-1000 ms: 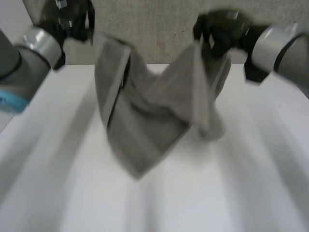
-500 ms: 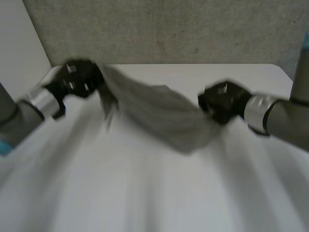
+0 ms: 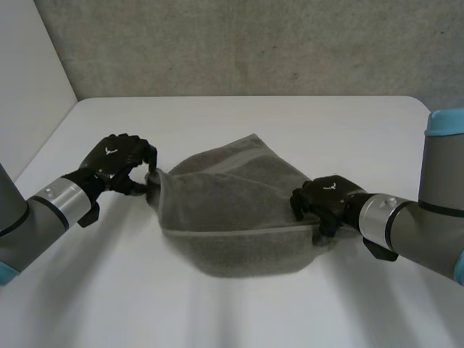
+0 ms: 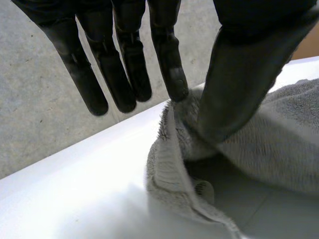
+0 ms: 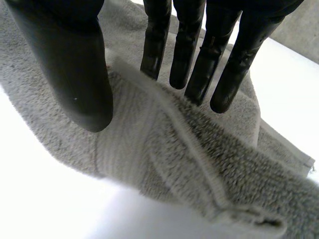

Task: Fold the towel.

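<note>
The grey towel (image 3: 232,210) lies bunched and doubled over on the white table (image 3: 254,116), its fold toward me. My left hand (image 3: 116,163) is at the towel's left corner. In the left wrist view its fingers (image 4: 124,74) are straight and spread away from the thumb (image 4: 239,74), which rests on the towel (image 4: 259,144); one fingertip touches the raised corner. My right hand (image 3: 326,199) is at the towel's right end. Its fingers (image 5: 209,55) and thumb (image 5: 75,74) stand apart just above the towel (image 5: 199,159), with a banded edge running under them.
A grey textured wall (image 3: 239,43) runs along the table's far edge. Bare tabletop (image 3: 217,312) lies in front of the towel and behind it.
Both hands have come down and forward from holding the towel up in the air. The towel now rests on the table, and both hands' fingers have loosened from their grip.
</note>
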You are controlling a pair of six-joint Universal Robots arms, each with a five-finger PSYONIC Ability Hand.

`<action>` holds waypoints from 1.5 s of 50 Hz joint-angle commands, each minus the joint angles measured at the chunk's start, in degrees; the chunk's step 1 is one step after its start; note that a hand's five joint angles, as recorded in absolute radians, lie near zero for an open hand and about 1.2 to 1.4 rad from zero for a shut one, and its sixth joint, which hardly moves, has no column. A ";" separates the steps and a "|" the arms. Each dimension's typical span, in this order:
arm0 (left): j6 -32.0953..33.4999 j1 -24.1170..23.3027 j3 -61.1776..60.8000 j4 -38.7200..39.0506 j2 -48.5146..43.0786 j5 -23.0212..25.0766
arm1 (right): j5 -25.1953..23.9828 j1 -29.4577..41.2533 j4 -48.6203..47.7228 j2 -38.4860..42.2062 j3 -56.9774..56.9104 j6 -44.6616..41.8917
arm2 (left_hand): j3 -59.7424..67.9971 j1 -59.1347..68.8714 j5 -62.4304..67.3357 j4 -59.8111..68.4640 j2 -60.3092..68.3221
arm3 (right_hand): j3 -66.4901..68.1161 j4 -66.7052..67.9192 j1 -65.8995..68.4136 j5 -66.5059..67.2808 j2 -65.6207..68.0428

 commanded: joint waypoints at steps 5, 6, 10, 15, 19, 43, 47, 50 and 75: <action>-0.46 -0.71 1.05 -2.68 0.36 -2.15 | -0.05 -0.64 -2.64 -3.93 6.17 -0.83 | -13.54 -12.83 -12.51 -13.41 -13.16 | -0.65 -0.39 -0.49 0.75 -0.95; -0.55 -0.88 1.23 -2.68 0.36 -2.93 | 0.04 -0.90 -3.17 -4.28 6.96 -1.00 | -14.21 -13.50 -13.18 -14.08 -13.82 | -0.49 -0.23 -0.33 0.91 -0.79; -0.46 -1.32 1.76 -2.60 -0.61 -4.26 | 0.04 -1.60 -4.23 -4.63 8.11 -1.01 | -14.38 -13.67 -13.35 -14.26 -14.00 | -0.48 -0.22 -0.32 0.91 -0.79; 0.24 -1.67 2.37 -2.16 -3.76 -4.88 | 0.04 -3.09 -5.80 -4.63 9.95 -1.09 | -14.38 -13.67 -13.35 -14.26 -14.00 | -0.48 -0.22 -0.32 0.91 -0.79; 1.12 -1.58 3.25 -2.77 -5.27 -4.88 | 0.04 -3.45 -6.60 -4.63 10.30 -1.09 | -14.38 -13.67 -13.35 -14.26 -14.00 | -0.32 -0.06 -0.16 1.08 -0.62; 13.95 2.37 2.19 -4.00 -5.96 -3.82 | -0.14 -4.77 -10.47 -4.46 12.06 -1.01 | -22.96 -22.25 -21.93 -22.84 -22.58 | 39.32 39.58 39.48 40.72 39.02; 13.86 1.85 3.07 -3.74 -8.07 -3.38 | -0.31 -5.64 -10.29 -4.54 12.59 -1.01 | -22.96 -22.25 -21.93 -22.84 -22.58 | 38.71 38.98 38.88 40.11 38.41; 13.78 1.32 4.12 -3.83 -9.91 -2.60 | -0.05 -5.73 -10.29 -4.54 12.85 -1.01 | -22.80 -22.08 -21.76 -22.67 -22.41 | 27.83 28.10 27.99 29.23 27.53; 13.42 0.35 9.40 -4.09 -14.49 0.05 | 0.13 -4.77 -10.03 -7.97 14.43 -0.13 | 30.51 31.22 31.54 30.64 30.89 | 1.42 1.68 1.58 2.81 1.11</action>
